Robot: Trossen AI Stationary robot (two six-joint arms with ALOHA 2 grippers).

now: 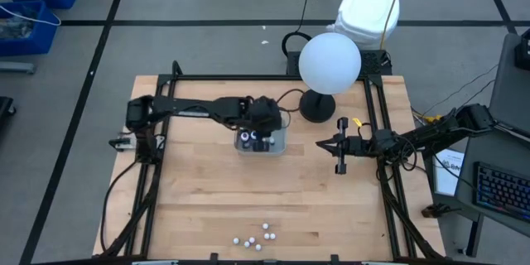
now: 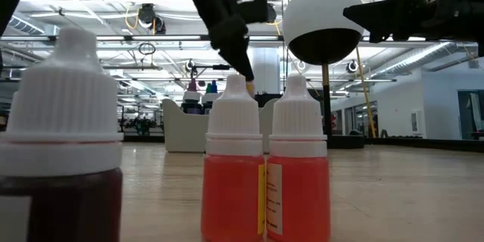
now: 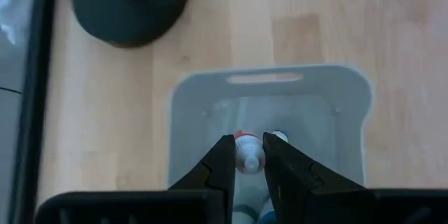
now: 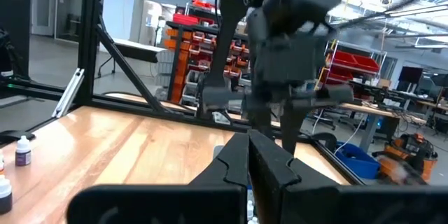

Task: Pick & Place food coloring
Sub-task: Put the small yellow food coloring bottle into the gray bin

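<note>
Over the grey tray (image 1: 279,151) near the table's middle, your left gripper (image 3: 250,159) hangs with a small white-capped bottle (image 3: 248,155) pinched between its fingers, cap up, above the bottles already lying in the tray. Your risk, as I judge it, is the release: the bottle is narrow and top-heavy, so if you let go while it is this high it may bounce off the others or tip out over the tray wall. The grip looks narrow and sits near the cap, so a slip is possible too. More bottles (image 1: 255,237) wait at the table's near edge. Your right gripper (image 1: 342,145) rests closed and empty, beside the lamp base (image 1: 316,108).
</note>
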